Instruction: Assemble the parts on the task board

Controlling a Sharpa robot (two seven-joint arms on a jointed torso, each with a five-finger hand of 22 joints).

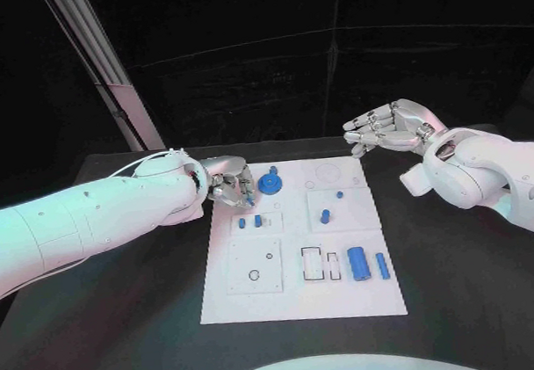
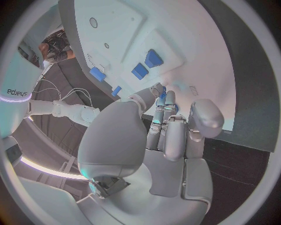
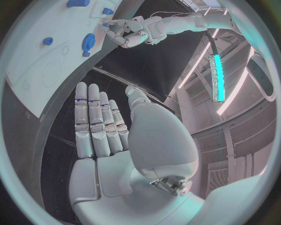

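Task board: we judge it partly assembled; blue gear at twelve o'clock, pegs loose. Left hand grasp: cannot tell. Right hand released.

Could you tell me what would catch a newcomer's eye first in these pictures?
Probably the white task board in the middle of the black table, dotted with small blue parts. Next, the left hand at the board's far left corner beside a blue gear, and the right hand raised off the board's far right, holding nothing.
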